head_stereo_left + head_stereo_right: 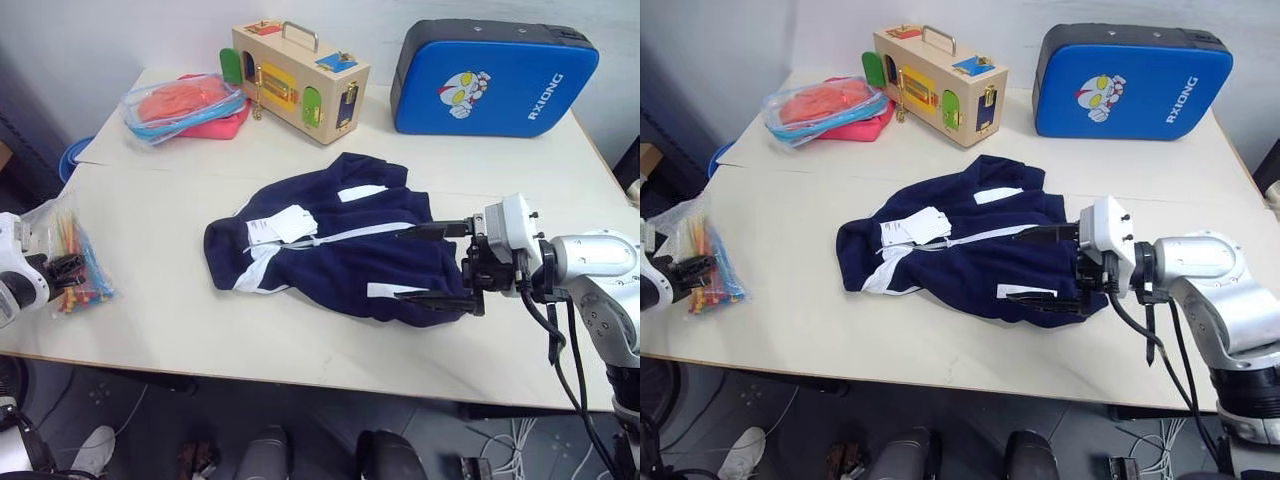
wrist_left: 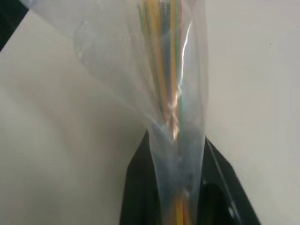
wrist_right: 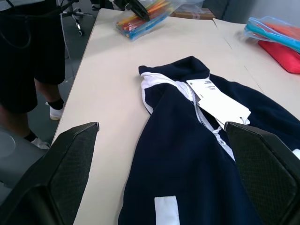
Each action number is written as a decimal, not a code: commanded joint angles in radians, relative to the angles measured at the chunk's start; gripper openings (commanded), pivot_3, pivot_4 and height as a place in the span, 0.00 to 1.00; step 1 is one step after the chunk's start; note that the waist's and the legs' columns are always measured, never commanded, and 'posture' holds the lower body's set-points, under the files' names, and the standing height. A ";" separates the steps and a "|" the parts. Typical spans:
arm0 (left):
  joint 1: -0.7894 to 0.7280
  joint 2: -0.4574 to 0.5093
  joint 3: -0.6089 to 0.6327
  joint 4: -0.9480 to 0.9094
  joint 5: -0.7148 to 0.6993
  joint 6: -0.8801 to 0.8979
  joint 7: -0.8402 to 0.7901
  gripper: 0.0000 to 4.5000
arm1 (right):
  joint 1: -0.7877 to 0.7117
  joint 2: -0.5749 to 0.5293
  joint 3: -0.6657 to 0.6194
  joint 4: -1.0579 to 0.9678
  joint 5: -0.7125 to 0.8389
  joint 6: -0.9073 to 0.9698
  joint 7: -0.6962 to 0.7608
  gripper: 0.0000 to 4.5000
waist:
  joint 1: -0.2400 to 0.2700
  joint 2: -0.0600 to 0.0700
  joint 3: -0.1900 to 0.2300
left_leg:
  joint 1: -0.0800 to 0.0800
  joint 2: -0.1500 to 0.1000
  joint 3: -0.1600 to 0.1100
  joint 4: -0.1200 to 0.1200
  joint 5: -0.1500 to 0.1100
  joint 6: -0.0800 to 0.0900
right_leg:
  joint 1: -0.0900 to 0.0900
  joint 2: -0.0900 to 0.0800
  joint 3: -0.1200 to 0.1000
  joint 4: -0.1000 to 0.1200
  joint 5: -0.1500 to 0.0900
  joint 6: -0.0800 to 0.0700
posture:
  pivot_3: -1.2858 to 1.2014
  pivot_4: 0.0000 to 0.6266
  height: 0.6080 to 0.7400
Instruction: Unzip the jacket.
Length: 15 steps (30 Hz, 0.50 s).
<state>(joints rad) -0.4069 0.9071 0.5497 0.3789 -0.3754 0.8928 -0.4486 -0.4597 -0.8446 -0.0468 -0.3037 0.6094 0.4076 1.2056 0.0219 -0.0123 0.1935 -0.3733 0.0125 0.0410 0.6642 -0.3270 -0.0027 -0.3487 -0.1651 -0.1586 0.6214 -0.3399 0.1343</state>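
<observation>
Jacket (image 1: 340, 250) between open right gripper (image 1: 425, 265)

Navy jacket (image 1: 340, 250) with white stripes and paper tags lies crumpled mid-table, white zipper still closed

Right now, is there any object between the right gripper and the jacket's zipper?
Nothing visible blocks it. The right gripper, open, hangs over the jacket hem. The white zipper lies exposed; only the paper tags rest near its collar end.
</observation>
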 commanded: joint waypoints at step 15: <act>0.117 0.190 0.245 -0.289 -0.156 0.149 -0.148 0.99 | 0.005 0.024 -0.030 0.022 -0.019 -0.062 0.004 1.00 | -0.021 -0.004 0.001 | -0.001 0.002 -0.001 0.000 0.000 0.000 | -0.007 0.000 0.004 0.004 0.000 0.000 | 0.52 0.24 1.00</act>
<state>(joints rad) -0.2678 1.0775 0.7601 0.1362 -0.4850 1.0269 -0.5639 -0.4565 -0.8196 -0.0472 -0.2678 0.5847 0.3672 1.2126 0.0012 -0.0167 0.1943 -0.3745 0.0142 0.0398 0.6641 -0.3270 -0.0030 -0.3558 -0.1652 -0.1543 0.6255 -0.3399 0.1343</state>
